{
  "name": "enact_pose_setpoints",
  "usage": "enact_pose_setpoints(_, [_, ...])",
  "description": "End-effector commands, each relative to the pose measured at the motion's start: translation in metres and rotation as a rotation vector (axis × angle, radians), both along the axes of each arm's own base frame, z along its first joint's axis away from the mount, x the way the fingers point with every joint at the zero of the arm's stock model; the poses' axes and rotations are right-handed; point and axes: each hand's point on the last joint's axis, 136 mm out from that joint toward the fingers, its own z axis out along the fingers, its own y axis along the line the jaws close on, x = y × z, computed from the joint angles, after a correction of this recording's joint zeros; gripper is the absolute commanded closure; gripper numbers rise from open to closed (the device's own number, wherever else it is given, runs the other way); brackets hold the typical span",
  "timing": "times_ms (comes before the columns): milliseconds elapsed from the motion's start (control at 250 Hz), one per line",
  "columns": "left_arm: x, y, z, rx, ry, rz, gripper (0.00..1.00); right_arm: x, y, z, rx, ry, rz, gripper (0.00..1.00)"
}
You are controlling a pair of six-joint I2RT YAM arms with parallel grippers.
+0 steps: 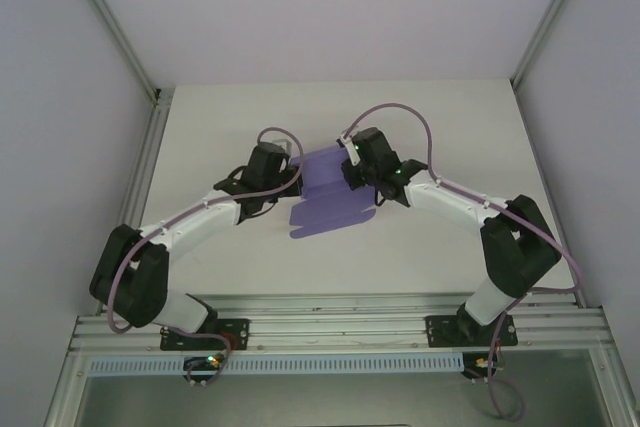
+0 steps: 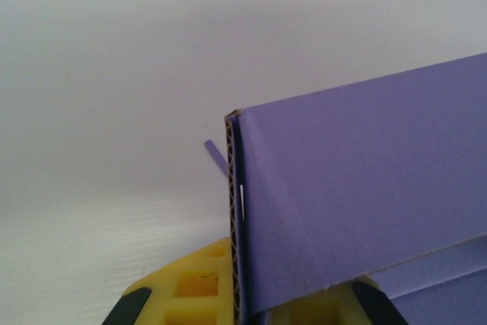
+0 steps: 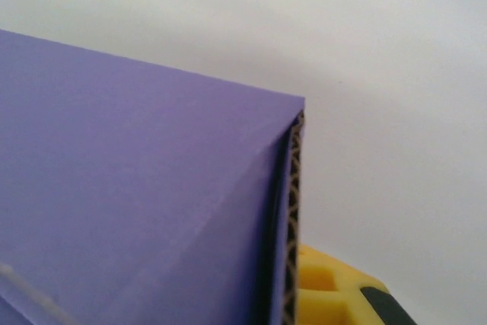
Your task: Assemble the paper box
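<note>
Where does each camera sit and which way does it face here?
Top: above and behind, facing down on the table; both arms, bases nearest, left pincer and right pincer at the purple box.
Left wrist: faces along the left pincer, shut on the box's edge.
Right wrist: faces along the right pincer; one yellow finger beside the box's edge.
Shared: all see the box.

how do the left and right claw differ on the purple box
The left claw takes the paper box from the left, the right claw from the right. The left claw has a yellow finger on each side of the card, clamped; the right claw shows one yellow finger beside the card, grip unclear. Both meet a corrugated edge.
</note>
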Motion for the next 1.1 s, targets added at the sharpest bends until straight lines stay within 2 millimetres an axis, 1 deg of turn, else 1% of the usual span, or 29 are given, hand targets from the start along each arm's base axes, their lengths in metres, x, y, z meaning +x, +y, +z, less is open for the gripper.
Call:
enact_pose_setpoints(0, [0.001, 0.003, 0.014, 0.001, -0.026, 0.007, 1.00, 0.013, -0.042, 0.027, -0.106, -0.110, -0.211, 1.00])
enact_pose_setpoints(96, [0.001, 0.004, 0.015, 0.012, -0.026, 0.016, 1.00, 0.011, -0.051, 0.026, -0.143, -0.111, -0.235, 1.00])
enact_pose_setpoints(208, [0.001, 0.003, 0.016, 0.010, -0.027, 0.016, 1.00, 0.009, -0.051, 0.019, -0.184, -0.077, -0.216, 1.00])
enact_pose_setpoints(260, [0.001, 0.003, 0.016, 0.008, -0.026, 0.014, 1.00, 0.008, -0.046, 0.015, -0.193, -0.071, -0.190, 0.87])
enact_pose_setpoints(316, [0.001, 0.003, 0.015, 0.009, -0.024, 0.014, 1.00, 0.003, -0.033, 0.012, -0.152, -0.052, -0.124, 0.74])
enact_pose_setpoints(387, [0.001, 0.004, 0.012, 0.019, -0.018, 0.018, 1.00, -0.008, -0.013, 0.014, -0.050, -0.027, -0.028, 0.65])
enact_pose_setpoints(463, [0.001, 0.004, 0.009, 0.026, -0.012, 0.020, 1.00, -0.016, -0.001, 0.023, 0.039, -0.023, 0.017, 0.64])
enact_pose_setpoints(539, [0.001, 0.005, 0.006, 0.025, -0.006, 0.022, 1.00, -0.022, 0.002, 0.031, 0.086, -0.017, 0.026, 0.61])
enact_pose_setpoints(623, [0.001, 0.004, 0.005, 0.023, -0.003, 0.019, 1.00, -0.030, 0.008, 0.037, 0.121, -0.010, 0.072, 0.54])
enact_pose_setpoints(707, [0.002, 0.007, 0.002, 0.026, 0.004, 0.029, 1.00, -0.044, 0.019, 0.039, 0.153, 0.009, 0.171, 0.52])
enact_pose_setpoints(791, [0.002, 0.007, 0.001, 0.023, 0.013, 0.030, 1.00, -0.058, 0.028, 0.041, 0.183, 0.034, 0.251, 0.44])
enact_pose_setpoints(851, [0.003, 0.006, 0.001, 0.013, 0.013, 0.026, 1.00, -0.061, 0.027, 0.040, 0.189, 0.042, 0.251, 0.41])
enact_pose_setpoints(895, [0.003, 0.005, 0.002, 0.004, 0.011, 0.024, 1.00, -0.061, 0.023, 0.038, 0.179, 0.041, 0.239, 0.41])
enact_pose_setpoints(927, [0.002, 0.005, 0.003, 0.001, 0.010, 0.022, 1.00, -0.060, 0.020, 0.037, 0.168, 0.038, 0.225, 0.44])
enact_pose_setpoints(959, [0.002, 0.006, 0.004, 0.001, 0.009, 0.024, 1.00, -0.060, 0.016, 0.036, 0.158, 0.038, 0.211, 0.45])
enact_pose_setpoints(1098, [0.001, 0.003, 0.010, -0.017, -0.006, 0.006, 1.00, -0.058, 0.012, 0.024, 0.114, 0.066, 0.206, 0.43])
